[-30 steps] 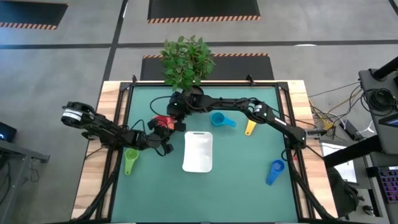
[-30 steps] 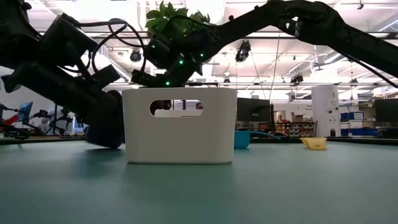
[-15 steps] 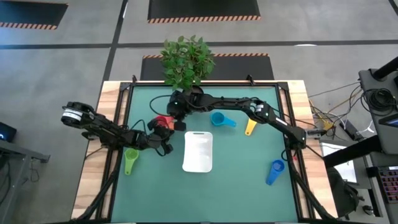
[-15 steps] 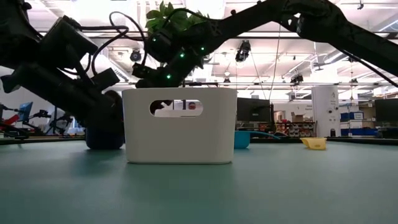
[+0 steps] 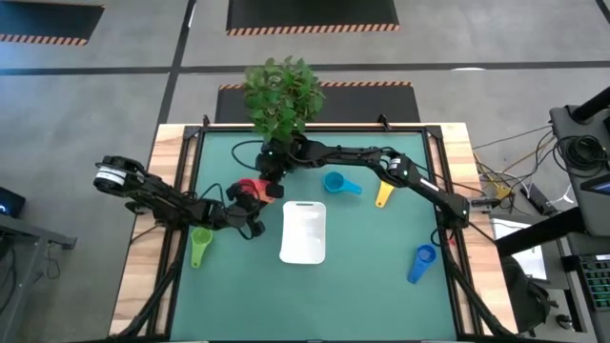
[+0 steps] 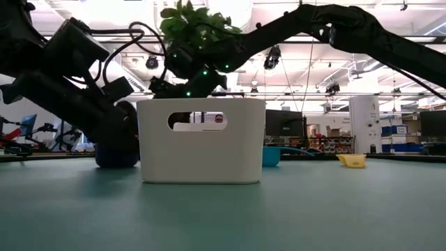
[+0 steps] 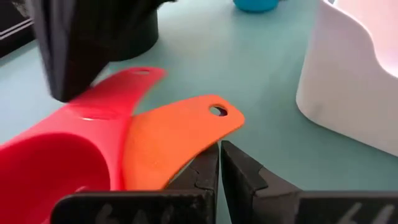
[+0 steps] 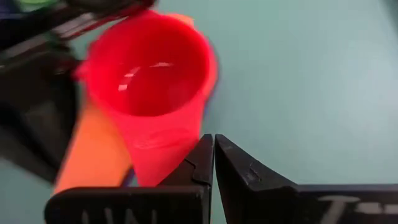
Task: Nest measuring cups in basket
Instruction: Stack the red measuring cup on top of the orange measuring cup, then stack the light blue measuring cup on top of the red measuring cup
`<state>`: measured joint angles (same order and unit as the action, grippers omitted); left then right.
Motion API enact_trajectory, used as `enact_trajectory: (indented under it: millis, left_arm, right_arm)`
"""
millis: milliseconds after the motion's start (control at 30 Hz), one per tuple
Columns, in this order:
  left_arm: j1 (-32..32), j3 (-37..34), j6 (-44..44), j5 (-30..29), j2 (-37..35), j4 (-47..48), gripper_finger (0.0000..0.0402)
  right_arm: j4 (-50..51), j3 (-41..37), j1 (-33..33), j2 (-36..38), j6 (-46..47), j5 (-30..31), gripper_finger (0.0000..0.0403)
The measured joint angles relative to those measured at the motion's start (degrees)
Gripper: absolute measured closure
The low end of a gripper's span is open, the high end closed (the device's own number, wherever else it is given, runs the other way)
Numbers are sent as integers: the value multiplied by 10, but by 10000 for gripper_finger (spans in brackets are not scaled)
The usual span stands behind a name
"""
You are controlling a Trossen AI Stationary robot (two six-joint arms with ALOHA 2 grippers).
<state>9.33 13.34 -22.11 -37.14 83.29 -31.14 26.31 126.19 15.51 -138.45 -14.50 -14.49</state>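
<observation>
A red cup [image 5: 250, 188] sits inside an orange cup [image 7: 180, 134] on the green mat, left of the white basket [image 5: 303, 233]. In the right wrist view the orange rim [image 8: 213, 74] shows around the red cup [image 8: 149, 68]. My left gripper [image 7: 219, 149] is shut at the orange handle, coming from the table's near left [image 5: 251, 205]. My right gripper [image 8: 213, 143] is shut at the red cup's handle, reaching in from the far side [image 5: 268, 186]. In the low view the stack's dark blue outer cup shows left of the basket [image 6: 202, 139]. My left gripper lies with one shut finger [image 7: 202, 165] over the near edge of the orange handle [image 7: 186, 140], slanting down from the near left. The handle's free end with its hole [image 7: 217, 111] sticks out past the fingertips. The finger hides the contact; I cannot tell whether it pinches. My right gripper slants down from the far side, one shut finger [image 8: 199, 155] over the red cup's narrowing handle side [image 8: 165, 158]. The cup's mouth faces up toward the wrist. The red handle's free end [image 7: 140, 73] shows beside the finger. The finger hides the contact; a pinch cannot be told.
A potted plant [image 5: 281, 90] stands at the far edge beside the right arm, its dark pot [image 7: 124, 31] close behind the cups. A green cup [image 5: 200, 243] lies at the left, a teal cup [image 5: 335, 183] and a yellow cup [image 5: 384, 195] right of centre, and a blue cup [image 5: 422, 259] at the near right.
My right gripper has turned a little at the red cup, which has shifted slightly toward my left gripper. The plant's leaves have swung toward the table's left.
</observation>
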Motion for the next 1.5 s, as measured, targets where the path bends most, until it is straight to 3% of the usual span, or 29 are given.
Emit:
enact_trajectory:
  millis: [533,867,1100,1500]
  left_arm:
    - [-1,0,-24,-43,0,1,402]
    - [0,0,-26,-39,-5,1,402]
    - [4,0,-9,-10,-29,4,402]
    - [32,0,15,-8,-102,42,402]
  right_arm:
    - [56,1,-18,11,-3,-12,394]
    - [76,1,-23,18,-21,69,394]
    - [79,1,-24,28,-35,70,394]
    - [130,1,-33,53,-57,72,394]
